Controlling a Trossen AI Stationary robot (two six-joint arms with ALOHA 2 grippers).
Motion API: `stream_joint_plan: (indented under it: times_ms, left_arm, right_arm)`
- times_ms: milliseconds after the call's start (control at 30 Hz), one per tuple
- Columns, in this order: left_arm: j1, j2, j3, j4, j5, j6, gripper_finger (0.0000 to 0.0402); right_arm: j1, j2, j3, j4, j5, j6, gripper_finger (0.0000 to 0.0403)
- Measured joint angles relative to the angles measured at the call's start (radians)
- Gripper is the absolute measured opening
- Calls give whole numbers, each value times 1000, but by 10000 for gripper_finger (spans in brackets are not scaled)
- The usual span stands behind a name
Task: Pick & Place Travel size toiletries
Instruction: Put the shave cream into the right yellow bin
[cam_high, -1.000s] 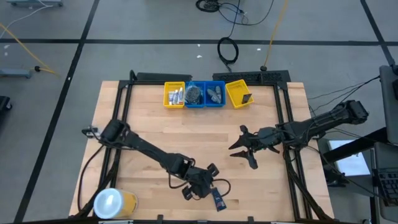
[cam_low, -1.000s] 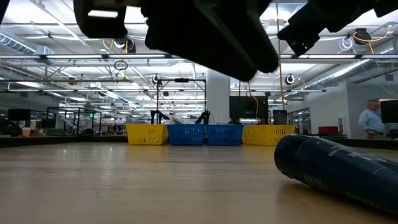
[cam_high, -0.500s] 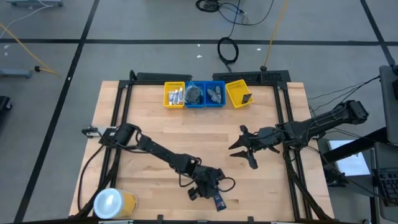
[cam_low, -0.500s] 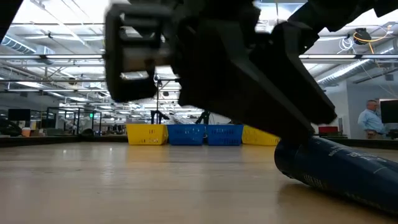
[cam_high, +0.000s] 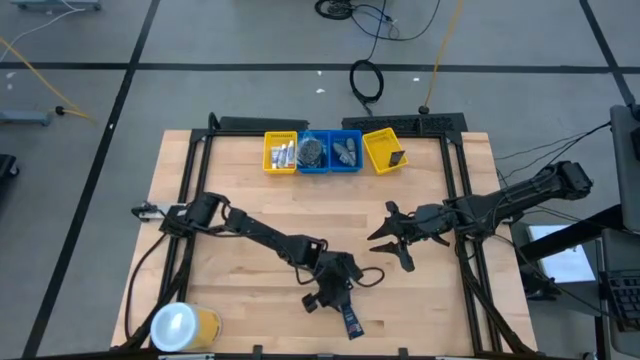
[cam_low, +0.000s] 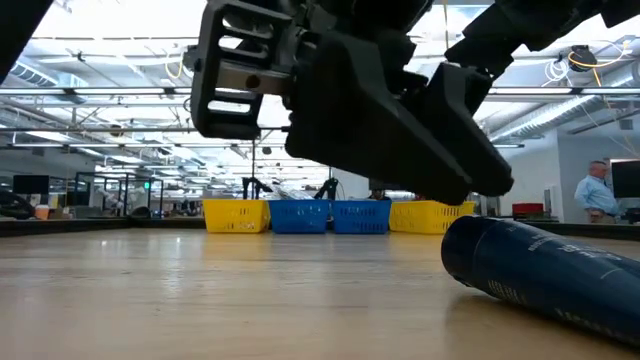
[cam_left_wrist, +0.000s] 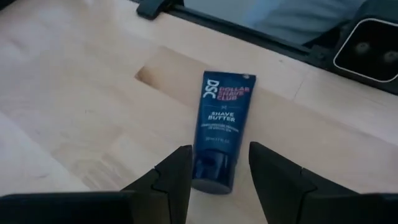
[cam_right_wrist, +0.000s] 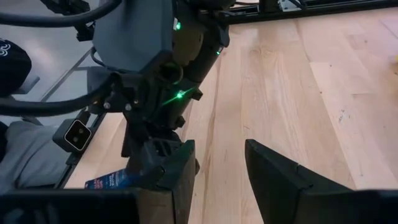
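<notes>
One navy tube (cam_left_wrist: 219, 130) is lying flat on the surface (cam_high: 230, 185); the left gripper (cam_left_wrist: 216, 171) is hovering over its cap end, fingers (cam_left_wrist: 176, 177) apart. The right gripper (cam_high: 385, 240) is waiting mid-surface, fingers apart.

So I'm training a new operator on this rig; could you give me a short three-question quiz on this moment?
1. True or false: the left gripper is already shut on the navy tube.
2. How many trays stand in the row at the table's far edge?
3. Where does the right gripper wait: A) over the trays, B) above bare table right of centre?

Key: 1 false, open above it; 2 four; 3 B.
</notes>
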Motion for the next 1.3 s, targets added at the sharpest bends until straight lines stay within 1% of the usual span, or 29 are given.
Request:
stream_joint_plan:
  times_ms: [200,333,500,600,667,767,1100,1300]
  left_arm:
    - [0,37,1,60,3,10,159]
    - [2,73,0,77,-4,2,159]
    - [4,88,1,79,-5,-21,159]
    - [5,89,1,83,17,-26,151]
    - [4,89,1,92,51,-25,135]
    - [2,89,1,93,56,-23,110]
    - [6,88,1,88,55,-46,110]
    - [21,41,-1,-2,54,-71,110]
  right_arm:
    - [0,0,0,0,0,0,132]
    - [0,0,0,8,0,0,132]
    - [0,0,0,5,0,0,132]
    - [0,0,0,5,0,0,132]
    - [0,0,0,3,0,0,132]
    - [0,0,0,2,0,0,132]
    - [0,0,0,-2,0,0,132]
    - [0,0,0,-3,0,0,132]
